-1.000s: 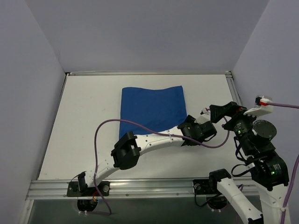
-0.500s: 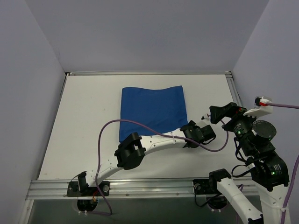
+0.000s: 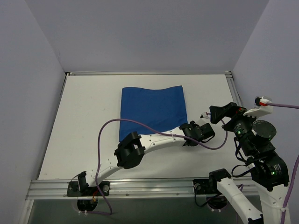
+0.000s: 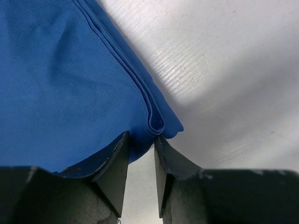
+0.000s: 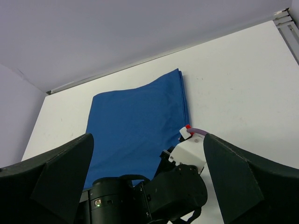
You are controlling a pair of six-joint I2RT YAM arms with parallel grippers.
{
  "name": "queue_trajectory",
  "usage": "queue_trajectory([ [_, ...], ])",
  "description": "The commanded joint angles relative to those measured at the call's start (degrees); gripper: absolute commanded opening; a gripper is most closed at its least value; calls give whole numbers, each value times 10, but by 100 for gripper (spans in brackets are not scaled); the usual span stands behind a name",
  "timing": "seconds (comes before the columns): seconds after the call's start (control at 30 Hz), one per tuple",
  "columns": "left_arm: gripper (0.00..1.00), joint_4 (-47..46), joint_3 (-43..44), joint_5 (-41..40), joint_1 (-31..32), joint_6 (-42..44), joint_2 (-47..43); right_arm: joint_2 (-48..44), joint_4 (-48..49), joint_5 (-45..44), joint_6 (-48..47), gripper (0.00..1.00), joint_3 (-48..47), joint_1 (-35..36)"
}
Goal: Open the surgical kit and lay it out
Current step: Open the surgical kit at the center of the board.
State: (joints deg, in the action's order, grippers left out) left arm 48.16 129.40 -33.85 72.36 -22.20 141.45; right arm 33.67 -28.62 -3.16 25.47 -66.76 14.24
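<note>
**Rail** [image 3: 149, 185]: aluminium, along the near edge of the table, with both arm bases on it.

**Cable** [image 3: 105, 133]: purple. It loops from the left arm's base over the near left part of the white table [image 3: 84, 116] and across the near edge of the cloth to the left wrist.

**Left gripper** [image 4: 140, 137]: reached out to the right, low over the table at the cloth's near right corner. The jaws are drawn close with a slim gap between them, and bare table shows through it. The folded hem corner sits right at the fingertips [image 4: 116, 154]. Whether they have hold of it cannot be told.

**Right gripper** [image 5: 147, 140]: raised over the right side of the table and pointing left toward the cloth. The jaws are spread wide and hold nothing. It is just right of the left wrist.

**Blue cloth wrap** [image 3: 152, 108]: lies mid-table as a flat folded rectangle, its layered edges stacked along the right side. It is closed, so any contents are hidden.

**Walls**: pale grey, at the far, left and right sides.
</note>
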Motion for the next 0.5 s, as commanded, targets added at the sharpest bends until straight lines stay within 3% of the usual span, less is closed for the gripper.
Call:
queue_trajectory([
  [0.0,36,7,28,6,-15,-14,-21,2,5,-1,2,99,1,2],
  [0.47,27,-40,-27,38,-38,-43,-64,-3,4,0,4,99,7,1],
])
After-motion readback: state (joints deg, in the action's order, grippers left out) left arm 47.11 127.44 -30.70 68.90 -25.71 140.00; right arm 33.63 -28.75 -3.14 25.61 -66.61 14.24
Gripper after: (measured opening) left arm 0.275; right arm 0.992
